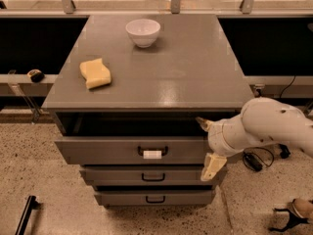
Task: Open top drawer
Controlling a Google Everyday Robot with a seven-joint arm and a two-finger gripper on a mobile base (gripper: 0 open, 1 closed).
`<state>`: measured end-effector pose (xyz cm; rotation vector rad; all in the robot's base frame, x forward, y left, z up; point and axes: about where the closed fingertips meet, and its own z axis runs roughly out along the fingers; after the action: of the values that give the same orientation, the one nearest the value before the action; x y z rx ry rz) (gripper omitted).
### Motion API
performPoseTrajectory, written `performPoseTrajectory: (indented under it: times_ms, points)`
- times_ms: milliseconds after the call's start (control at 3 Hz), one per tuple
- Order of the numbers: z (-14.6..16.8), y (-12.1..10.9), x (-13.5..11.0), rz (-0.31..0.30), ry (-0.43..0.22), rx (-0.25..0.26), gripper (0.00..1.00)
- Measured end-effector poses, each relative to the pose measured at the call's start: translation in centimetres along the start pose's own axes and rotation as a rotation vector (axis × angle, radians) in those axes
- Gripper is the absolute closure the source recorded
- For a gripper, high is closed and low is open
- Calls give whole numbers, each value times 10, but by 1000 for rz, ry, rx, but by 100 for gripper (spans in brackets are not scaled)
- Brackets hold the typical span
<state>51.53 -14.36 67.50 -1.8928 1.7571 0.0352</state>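
The top drawer (107, 151) is the widest grey one of three, pulled partly out, with a dark gap showing above its front. Its black bar handle (152, 152) carries a white tag. My gripper (209, 146) is at the drawer's right end, to the right of the handle and not on it. One cream finger (202, 124) points up at the cabinet's edge and the other (212, 166) hangs down over the drawer front, so the fingers are spread open and hold nothing. My white arm (266, 126) reaches in from the right.
Two narrower grey drawers (152, 176) sit below with plain black handles. On the cabinet top (190, 67) lie a white bowl (143, 32) and a yellow sponge (95, 73). Speckled floor lies in front; cables (254, 160) are at the right.
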Motion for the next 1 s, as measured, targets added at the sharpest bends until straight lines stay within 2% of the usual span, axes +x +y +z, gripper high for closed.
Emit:
performPoseTrajectory:
  times_ms: [333, 667, 1000]
  points:
    - [-2, -4, -1, -11, -12, -13, 0]
    - [3, 2, -7, -28, -8, -59, 16]
    - [4, 17, -22, -68, 8, -113, 47]
